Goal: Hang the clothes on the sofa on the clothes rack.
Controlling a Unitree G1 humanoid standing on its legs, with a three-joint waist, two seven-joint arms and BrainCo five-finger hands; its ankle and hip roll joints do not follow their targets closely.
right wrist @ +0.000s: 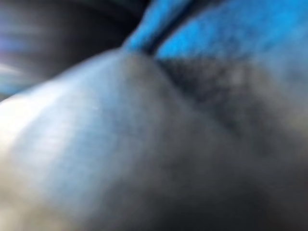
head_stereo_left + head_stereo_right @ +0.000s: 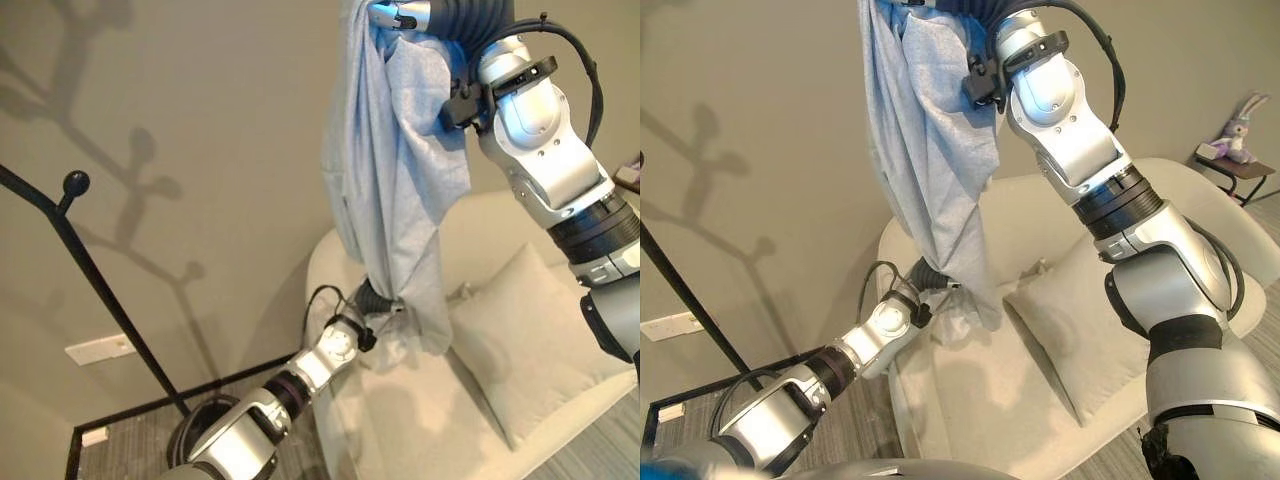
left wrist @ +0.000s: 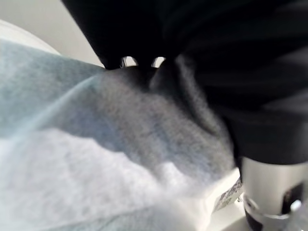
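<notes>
Here your right hand point(image 2: 398, 14) is raised high, its fingers pinched on the top of the light grey garment point(image 2: 395, 170), which hangs down to the cream sofa point(image 2: 480, 400). Your left hand point(image 2: 372, 298) is buried in the garment's lower end, so you cannot tell its fingers' state. The left eye view shows the black clothes rack point(image 2: 75, 184) standing well apart by the wall; the right eye view adds a toy rabbit point(image 2: 1238, 128).

Soft light (wrist views blurred).

Clothes rack point(image 2: 75, 240) stands at left; sofa point(image 2: 480, 420) at right carries a pillow point(image 2: 530, 330). Garment point(image 2: 390, 180) hangs above the sofa's left end.
</notes>
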